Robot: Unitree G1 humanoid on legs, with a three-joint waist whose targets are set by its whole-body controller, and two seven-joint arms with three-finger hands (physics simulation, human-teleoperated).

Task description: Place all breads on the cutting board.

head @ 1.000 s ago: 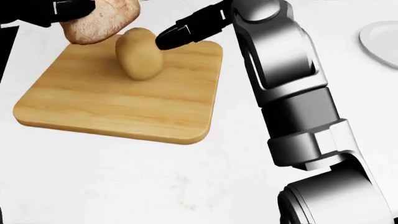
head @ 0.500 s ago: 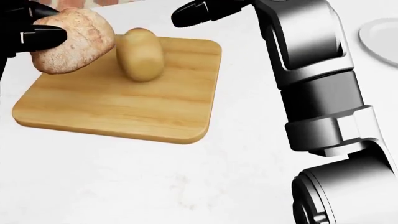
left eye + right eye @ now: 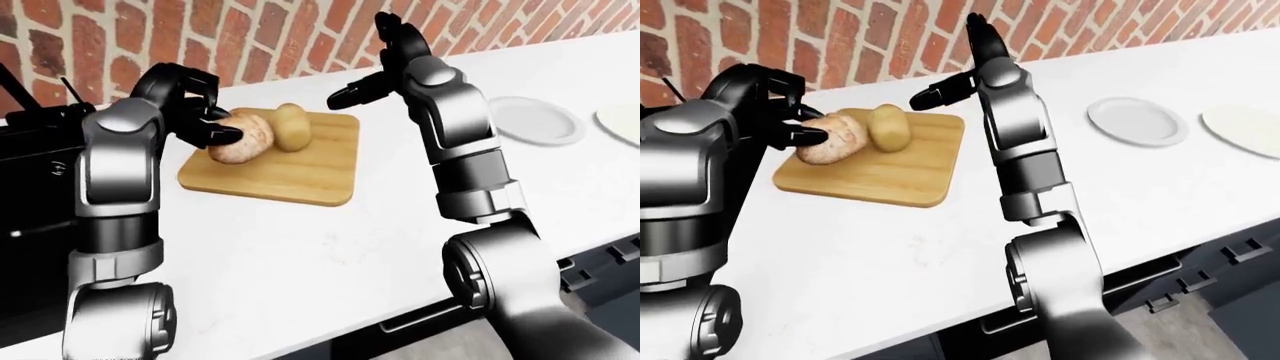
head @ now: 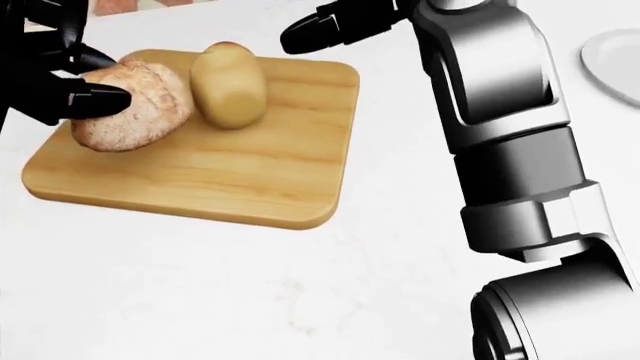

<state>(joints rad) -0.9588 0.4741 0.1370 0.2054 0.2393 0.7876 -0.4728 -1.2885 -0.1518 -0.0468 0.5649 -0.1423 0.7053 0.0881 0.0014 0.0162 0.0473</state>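
Head view shows our left hand (image 4: pixel 62 73) with black fingers clamped on the round crusty brown loaf (image 4: pixel 130 105), resting on the light wooden cutting board (image 4: pixel 230 180) directly beneath them, while our right hand (image 4: pixel 335 26), fingers apart, hovers empty beyond the smooth tan oval roll (image 4: pixel 228 84).

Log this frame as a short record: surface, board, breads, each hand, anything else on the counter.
surface: white counter along a brick wall
cutting board: wooden, flat on the counter
round crusty loaf: on the board's left part, left hand closed round it
smooth oval roll: on the board beside the loaf, not held
right hand: open, above the board's top right corner, holding nothing
other: two white plates at the right-eye view's right
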